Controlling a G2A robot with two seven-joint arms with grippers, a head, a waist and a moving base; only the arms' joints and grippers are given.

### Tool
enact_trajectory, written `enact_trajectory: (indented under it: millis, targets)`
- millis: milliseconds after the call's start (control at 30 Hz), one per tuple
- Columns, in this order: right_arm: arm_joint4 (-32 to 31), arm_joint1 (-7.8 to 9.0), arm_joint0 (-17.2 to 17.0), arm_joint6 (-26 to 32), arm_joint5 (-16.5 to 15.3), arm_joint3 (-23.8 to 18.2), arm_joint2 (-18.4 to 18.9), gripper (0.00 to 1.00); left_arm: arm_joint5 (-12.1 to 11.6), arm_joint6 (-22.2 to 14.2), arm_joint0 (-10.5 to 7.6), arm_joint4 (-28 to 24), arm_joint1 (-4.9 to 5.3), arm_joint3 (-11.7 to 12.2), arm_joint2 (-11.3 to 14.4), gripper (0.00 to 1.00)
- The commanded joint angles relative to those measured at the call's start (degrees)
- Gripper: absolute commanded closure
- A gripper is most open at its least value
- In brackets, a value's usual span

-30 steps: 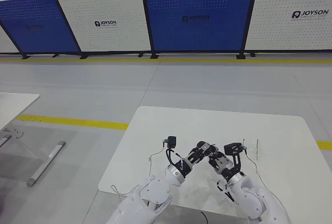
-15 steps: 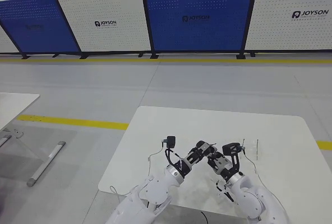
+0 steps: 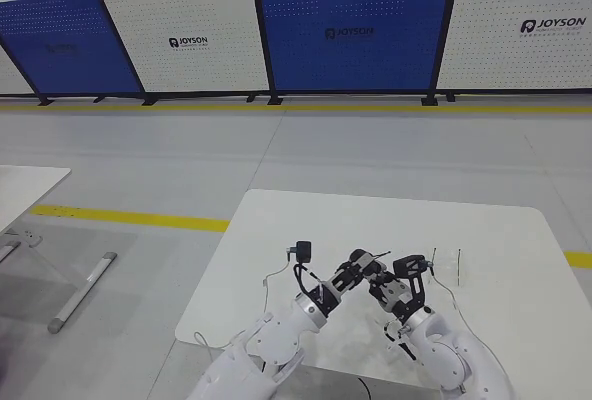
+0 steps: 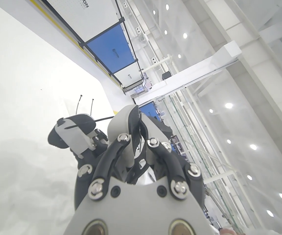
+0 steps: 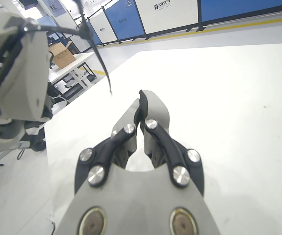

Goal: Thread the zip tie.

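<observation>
A black zip tie (image 5: 95,50) hangs in the air, and my left gripper (image 5: 21,32) is shut on one end of it. Its small head sits partway along the strap, and the tail droops freely toward the white table (image 3: 376,215). My right gripper (image 5: 141,99) is shut just below and beside that loose tail, with nothing visible between its fingers. In the top view, the left gripper (image 3: 364,262) and right gripper (image 3: 384,283) sit close together over the middle of the table. From the left wrist, my left gripper (image 4: 137,116) has the right gripper (image 4: 70,125) just beyond it.
Two spare zip ties (image 3: 434,262) (image 3: 459,262) lie side by side on the table just beyond the right arm, and they appear as thin black lines (image 4: 78,103) from the left wrist. Another white table (image 3: 6,190) stands far left, with a cardboard box (image 5: 62,53) on it.
Both grippers have drifted slightly to the left together, staying close. The left gripper's hold on the zip tie is unchanged.
</observation>
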Motion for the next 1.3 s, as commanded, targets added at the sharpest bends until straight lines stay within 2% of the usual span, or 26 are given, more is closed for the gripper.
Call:
enact_trajectory:
  millis: [0,200,233,333,433,500,733,1000,1267]
  targets:
    - [1.51,-0.03,-0.12,0.49,-0.66,0.17,0.04,1.0,0.17,0.06,-0.09,-0.06,0.01,0.25,-0.13,1.0]
    - [3.7,0.08,-0.2,1.88,-1.22,-0.43,0.82,1.0,0.6,0.21,-0.36,-0.25,-0.06,0.89,-0.1,1.0]
    - [3.82,0.09,-0.32,1.51,-1.18,-0.65,0.96,0.91,0.66,0.23,-0.41,-0.25,-0.07,1.0,-0.05,1.0]
    - [3.85,0.15,-0.71,0.73,-1.46,-1.05,1.2,0.78,0.77,0.34,-0.62,-0.35,-0.13,1.38,0.05,1.0]
    - [3.73,0.19,-0.86,0.6,-1.56,-1.17,1.27,0.79,0.88,0.38,-0.78,-0.64,-0.18,1.68,0.13,1.0]
    - [3.72,0.2,-0.92,0.54,-1.57,-1.21,1.28,0.84,0.93,0.36,-0.89,-0.73,-0.2,1.82,0.15,1.0]
    - [3.91,0.19,-0.86,0.32,-1.76,-1.08,1.2,0.84,1.22,0.35,-1.14,-0.51,-0.27,2.19,0.37,1.0]
    - [3.9,0.23,-0.89,0.52,-1.94,-1.23,1.18,0.61,1.68,0.6,-1.91,-0.76,-0.45,3.23,0.6,1.0]
    - [4.2,0.24,-0.9,0.05,-1.8,-1.58,1.41,0.64,1.74,0.56,-2.14,-0.7,-0.56,3.8,0.91,1.0]
